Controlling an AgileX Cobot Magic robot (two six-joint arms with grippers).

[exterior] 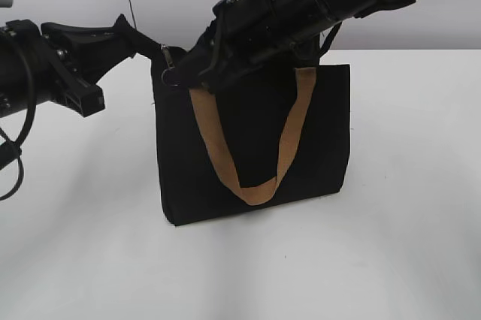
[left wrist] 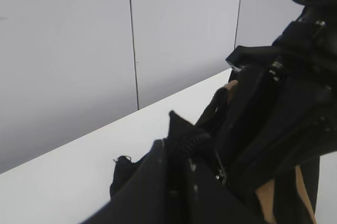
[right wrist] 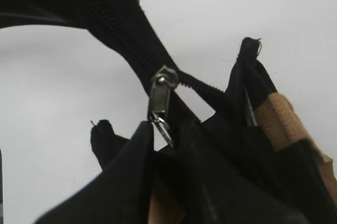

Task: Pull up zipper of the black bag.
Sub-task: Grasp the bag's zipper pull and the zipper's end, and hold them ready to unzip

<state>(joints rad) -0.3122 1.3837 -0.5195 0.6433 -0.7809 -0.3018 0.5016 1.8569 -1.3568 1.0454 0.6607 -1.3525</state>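
The black bag stands upright on the white table, a tan handle hanging down its front. The silver zipper sits at the bag's top left end, its tab and ring dangling. My left gripper is shut on the bag's top left corner and holds the zip track taut; its fingers clamp black fabric in the left wrist view. My right gripper reaches across from the upper right. In the right wrist view the zipper hangs with its ring between my slightly parted fingertips.
The white table spreads around the bag, with a grey panelled wall behind. The second tan handle lies inside the open top at the right. The right arm crosses over the bag's top edge.
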